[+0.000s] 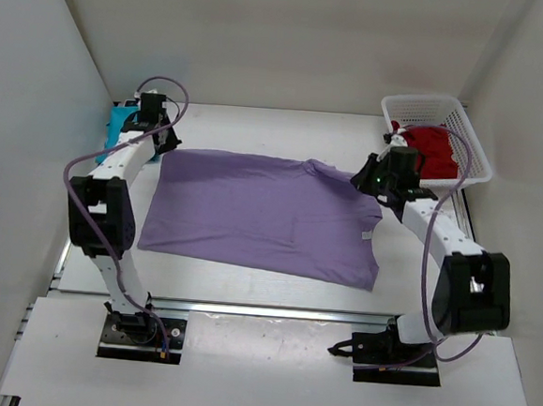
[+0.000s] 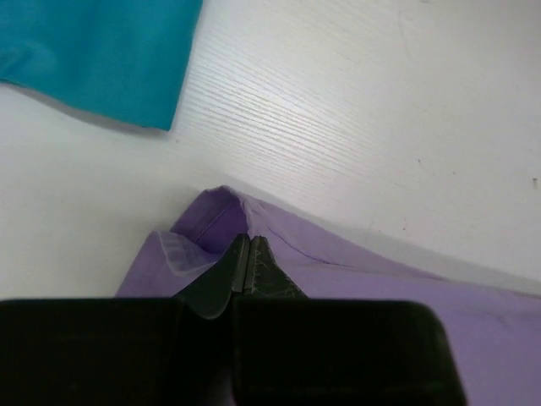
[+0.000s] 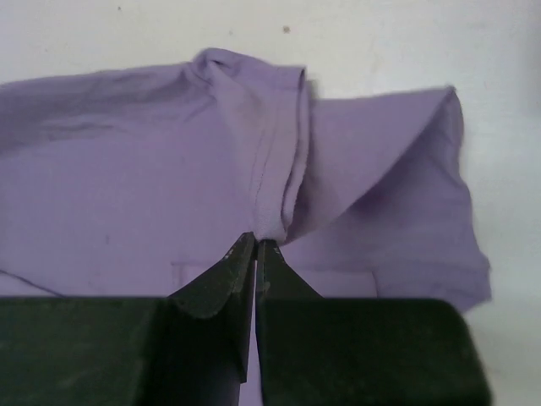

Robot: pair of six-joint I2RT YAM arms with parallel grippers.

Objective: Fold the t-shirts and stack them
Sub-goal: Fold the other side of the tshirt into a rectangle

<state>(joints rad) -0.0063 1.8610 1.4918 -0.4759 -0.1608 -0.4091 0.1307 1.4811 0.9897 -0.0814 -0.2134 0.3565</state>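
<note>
Lavender shirt (image 1: 261, 212) in left tool (image 2: 247, 244), right tool (image 3: 255, 247); overhead, red shirt (image 1: 436, 145)

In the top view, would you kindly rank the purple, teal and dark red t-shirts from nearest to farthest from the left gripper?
1. The purple t-shirt: its far left corner is pinched in the left gripper.
2. The teal t-shirt: just to that gripper's left, by the wall.
3. The dark red t-shirt: far right, inside the white basket.

White table (image 1: 259, 127) — lavender shirt (image 1: 261, 212) spread centre, teal shirt (image 1: 117, 127) far-left, basket (image 1: 425, 107) far-right.
</note>
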